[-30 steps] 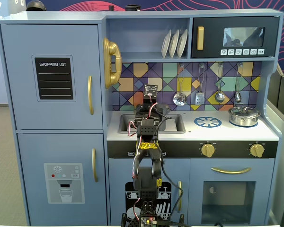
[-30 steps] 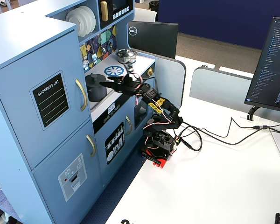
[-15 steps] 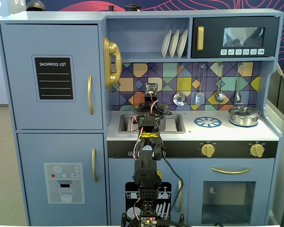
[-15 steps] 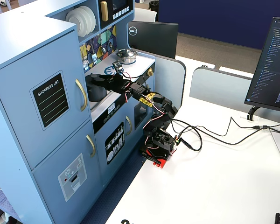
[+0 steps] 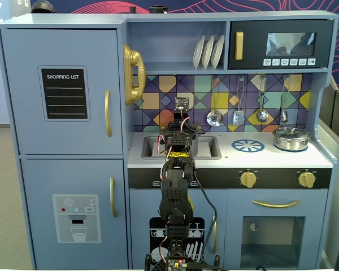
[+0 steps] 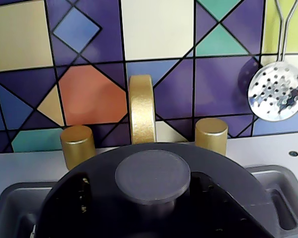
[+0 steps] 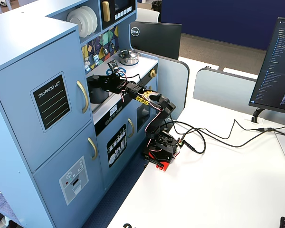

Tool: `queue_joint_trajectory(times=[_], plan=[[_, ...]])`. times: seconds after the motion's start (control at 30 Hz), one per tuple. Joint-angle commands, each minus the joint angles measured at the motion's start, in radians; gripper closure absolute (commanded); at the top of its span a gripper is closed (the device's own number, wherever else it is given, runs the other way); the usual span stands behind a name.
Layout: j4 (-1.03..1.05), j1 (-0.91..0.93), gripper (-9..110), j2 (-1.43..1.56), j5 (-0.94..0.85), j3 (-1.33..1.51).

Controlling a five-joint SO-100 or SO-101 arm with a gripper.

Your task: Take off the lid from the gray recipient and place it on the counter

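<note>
One lid [image 6: 152,176] sits on the gray recipient in the sink [image 6: 283,198] near the counter [image 5: 271,158] back edge — gripper [image 7: 96,81] state apparently hidden — one silver pot [image 5: 291,138] far right.

Gray recipient [image 7: 98,92] sits in the sink [image 5: 209,148], left part of the counter [image 5: 231,159] in a fixed view. Lid [image 6: 152,177] on top of it (faucet [image 6: 141,109] directly behind, in wrist view). Burner ring [image 5: 248,145] right of sink, silver pot [image 5: 291,138] further right.
</note>
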Motion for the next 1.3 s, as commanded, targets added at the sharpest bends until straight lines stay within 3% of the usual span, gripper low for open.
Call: queue_joint_trajectory(times=[0.0, 0.1, 0.6, 1.03, 1.27], plan=[[-0.037, 0.012, 90, -0.008, -0.012, -0.081], [-0.034, 0.005, 101, -0.012, -0.04, -0.081], [-0.034, 0.069, 102, 0.011, -0.04, -0.241], [-0.155, 0.491, 102, 0.012, -0.014, -0.137], [-0.29, 0.583, 102, 0.002, 0.005, 0.063]])
